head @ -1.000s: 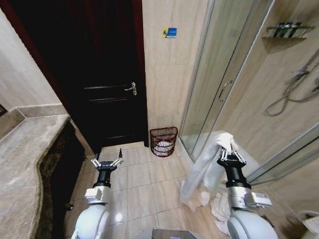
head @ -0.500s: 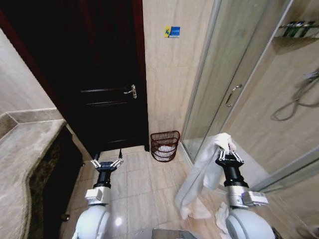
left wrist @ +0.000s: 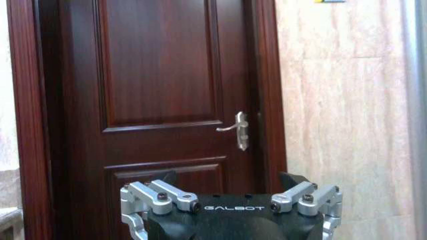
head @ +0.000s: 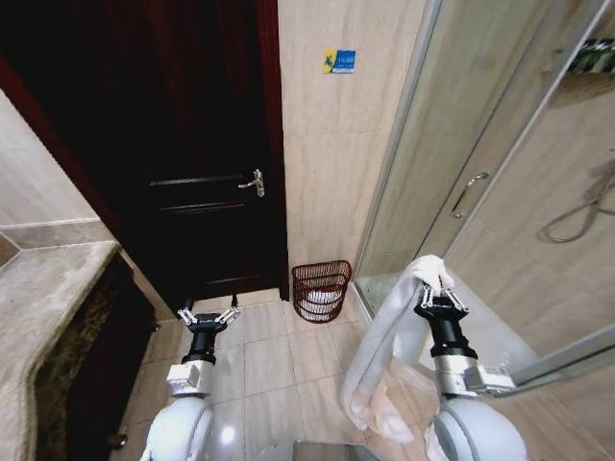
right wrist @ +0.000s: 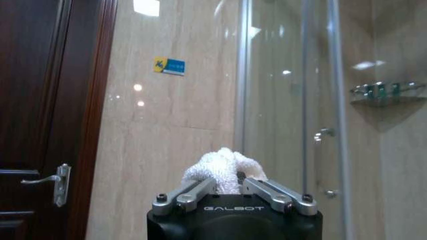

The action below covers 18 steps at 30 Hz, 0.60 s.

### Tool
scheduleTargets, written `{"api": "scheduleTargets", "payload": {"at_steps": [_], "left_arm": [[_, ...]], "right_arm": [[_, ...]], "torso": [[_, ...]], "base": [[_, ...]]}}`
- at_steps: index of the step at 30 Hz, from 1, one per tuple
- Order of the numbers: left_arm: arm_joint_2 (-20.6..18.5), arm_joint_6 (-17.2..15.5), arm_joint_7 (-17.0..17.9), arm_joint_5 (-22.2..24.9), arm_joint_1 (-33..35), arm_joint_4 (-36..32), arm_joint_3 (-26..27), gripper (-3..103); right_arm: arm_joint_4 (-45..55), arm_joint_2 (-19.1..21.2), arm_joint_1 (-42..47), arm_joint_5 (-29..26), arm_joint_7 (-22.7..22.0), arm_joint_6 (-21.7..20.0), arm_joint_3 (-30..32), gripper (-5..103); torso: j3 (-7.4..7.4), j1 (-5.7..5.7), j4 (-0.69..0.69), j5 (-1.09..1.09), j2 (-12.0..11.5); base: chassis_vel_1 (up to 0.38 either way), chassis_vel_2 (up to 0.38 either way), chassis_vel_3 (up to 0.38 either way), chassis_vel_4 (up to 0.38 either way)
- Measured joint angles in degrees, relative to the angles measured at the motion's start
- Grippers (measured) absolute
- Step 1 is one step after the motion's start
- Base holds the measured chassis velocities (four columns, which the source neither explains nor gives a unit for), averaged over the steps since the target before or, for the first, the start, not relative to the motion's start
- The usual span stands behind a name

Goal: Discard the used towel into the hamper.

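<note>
Your right gripper (head: 434,291) pinches the white terry towel (head: 384,355); its trailing tail could miss the reddish-brown wire hamper (head: 320,290) at eleven o'clock. Your left gripper (head: 209,317) is spread wide, holding nothing.

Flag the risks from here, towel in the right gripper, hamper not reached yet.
1. The towel hangs long from the right gripper, its loop low near the floor; it may drag or drape over the rim.
2. The hamper is small and already holds something white, so the towel could spill out.
3. It stands close beside the shower door, risking a bump.
</note>
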<state>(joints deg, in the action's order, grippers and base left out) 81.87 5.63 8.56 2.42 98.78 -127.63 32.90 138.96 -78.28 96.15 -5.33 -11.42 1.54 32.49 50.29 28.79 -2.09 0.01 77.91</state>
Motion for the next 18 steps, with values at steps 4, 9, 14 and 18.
{"api": "scheduleTargets", "payload": {"at_steps": [4,9,14,18], "left_arm": [[0.27,-0.12,-0.04,-0.26,-0.24,0.02,-0.22,100],[0.44,0.02,0.13,-0.79,-0.38,0.31,-0.35,100],[0.48,0.91,1.33,-1.45,-0.75,0.77,-0.49,100],[0.48,1.01,1.47,-1.71,-0.83,0.75,-0.7,100]], "right_arm": [[-0.41,0.35,-0.62,-0.48,-0.09,-0.05,0.12,3],[-0.83,0.62,-1.05,-1.03,-0.12,-0.15,0.16,3],[-1.1,0.86,-1.7,-1.88,-0.77,-0.28,0.19,3],[-1.18,1.24,-2.43,-3.18,-1.72,-0.81,0.59,3]], "torso": [[0.0,0.0,0.01,-0.02,0.0],[0.0,0.0,0.01,-0.01,0.01],[0.0,0.02,-0.02,-0.01,0.0],[0.01,0.04,-0.01,0.01,0.0]], "base": [[-0.071,0.215,0.145,-0.143],[-0.069,0.212,0.148,-0.105],[-0.02,0.187,0.156,-0.048],[-0.016,0.089,0.044,-0.019]]}}
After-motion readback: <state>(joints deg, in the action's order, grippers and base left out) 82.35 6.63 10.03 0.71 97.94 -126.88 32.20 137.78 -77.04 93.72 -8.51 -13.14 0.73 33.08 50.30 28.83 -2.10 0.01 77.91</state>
